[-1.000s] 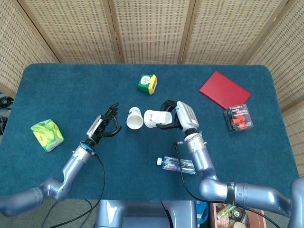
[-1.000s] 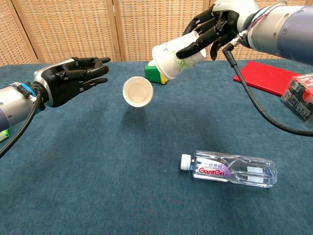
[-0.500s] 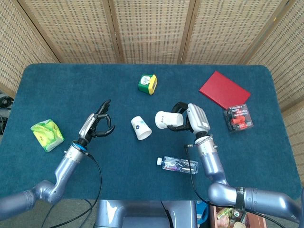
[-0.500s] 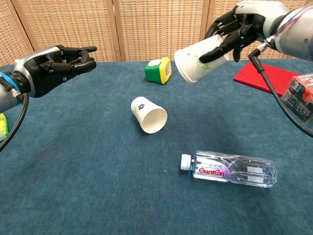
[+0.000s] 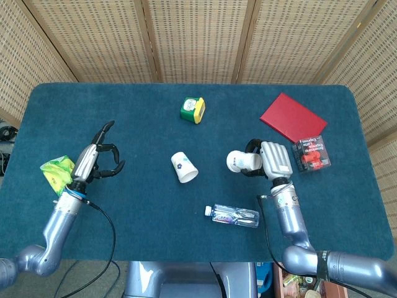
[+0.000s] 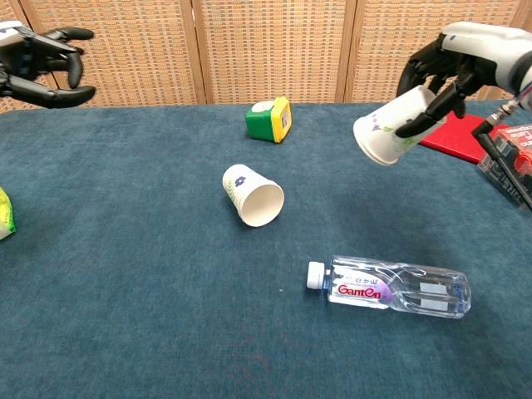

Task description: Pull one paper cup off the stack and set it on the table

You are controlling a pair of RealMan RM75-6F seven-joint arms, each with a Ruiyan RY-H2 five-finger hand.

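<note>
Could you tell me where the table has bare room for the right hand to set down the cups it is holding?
The right hand holds the cup stack above bare cloth, bordered by the loose cup, the water bottle and the red book. There is also bare cloth in front of the red-and-black pack.

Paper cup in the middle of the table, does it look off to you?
Yes. The loose paper cup lies tipped on its side on the table, mouth facing the chest camera, not upright. The water bottle also lies flat.
</note>
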